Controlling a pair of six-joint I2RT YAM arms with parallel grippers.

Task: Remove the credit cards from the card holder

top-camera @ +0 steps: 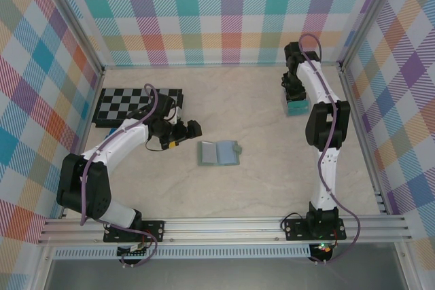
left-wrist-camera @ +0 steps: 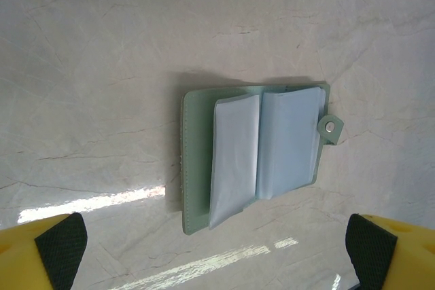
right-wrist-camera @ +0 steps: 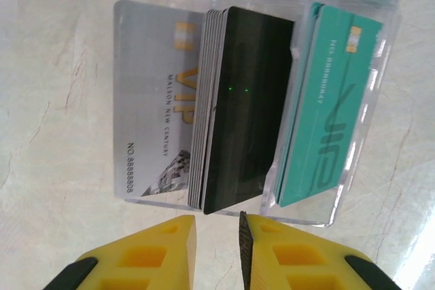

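The card holder [top-camera: 219, 153] lay open and flat on the marbled table [top-camera: 272, 188], about mid-table and apart from everything else. The left wrist view showed its sage-green cover [left-wrist-camera: 196, 168] with 2 pale grey-blue sleeves [left-wrist-camera: 289, 140] fanned up from the spine, and its small tab clasp [left-wrist-camera: 329, 127] sticking out on the right edge. Whether credit cards sat inside those sleeves could not be told.

The left gripper [top-camera: 178, 138] hovered just left of the holder, not touching it. In its own camera the claw [left-wrist-camera: 217, 252] stood wide, its yellow fingers [left-wrist-camera: 27, 256] with black pads at either lower corner, and it held nothing. A black-and-white chessboard [top-camera: 132, 104] lay at the far left, behind that arm.

The right gripper [right-wrist-camera: 217, 236] was over at the far right of the table, poised at a clear plastic box [top-camera: 297, 108]. The right wrist view showed the box [right-wrist-camera: 353, 100] holding a silver VIP card [right-wrist-camera: 153, 93], a stack of black cards [right-wrist-camera: 245, 106] and a teal card [right-wrist-camera: 333, 100]. This claw was narrow, with a slim strip of table showing between the yellow fingers [right-wrist-camera: 149, 256], and it gripped nothing, just short of the box's near wall.
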